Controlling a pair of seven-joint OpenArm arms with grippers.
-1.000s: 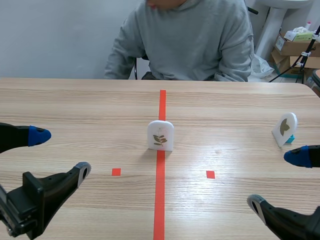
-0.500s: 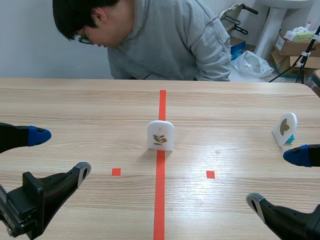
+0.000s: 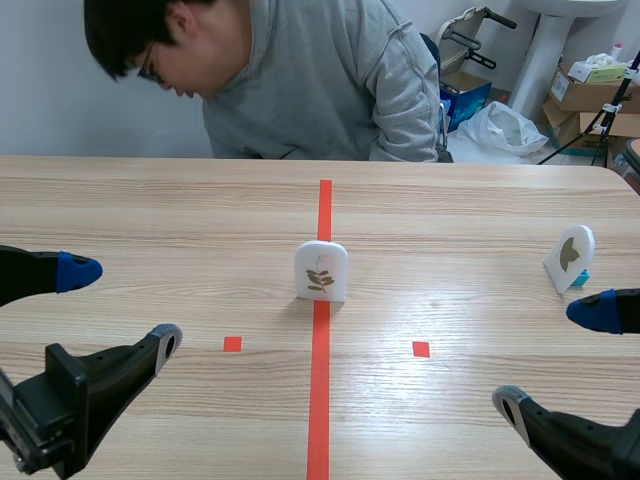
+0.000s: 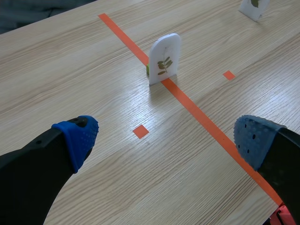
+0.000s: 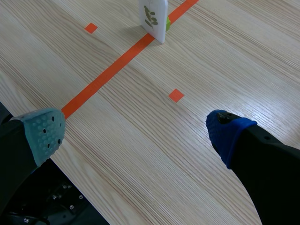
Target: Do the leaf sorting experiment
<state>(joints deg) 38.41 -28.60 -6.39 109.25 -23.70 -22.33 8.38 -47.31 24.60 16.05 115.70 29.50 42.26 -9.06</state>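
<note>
Grippers both gape, empty: left gripper [image 3: 122,305] and right gripper [image 3: 550,357] sit low, one on each side. Ahead, midway between them, the white arched card printed with a brown-green leaf sprig [image 3: 321,271] stands upright on the orange-red centre line [image 3: 319,400], broad face toward you; neither arm looks nearer. The white rounded card bearing a single olive leaf [image 3: 571,255] stands just beyond the right gripper, well apart from the left.

White sprig card [image 3: 321,271] stands upright on the red line [image 3: 319,400]; round leaf card [image 3: 572,255] stands well apart.
</note>
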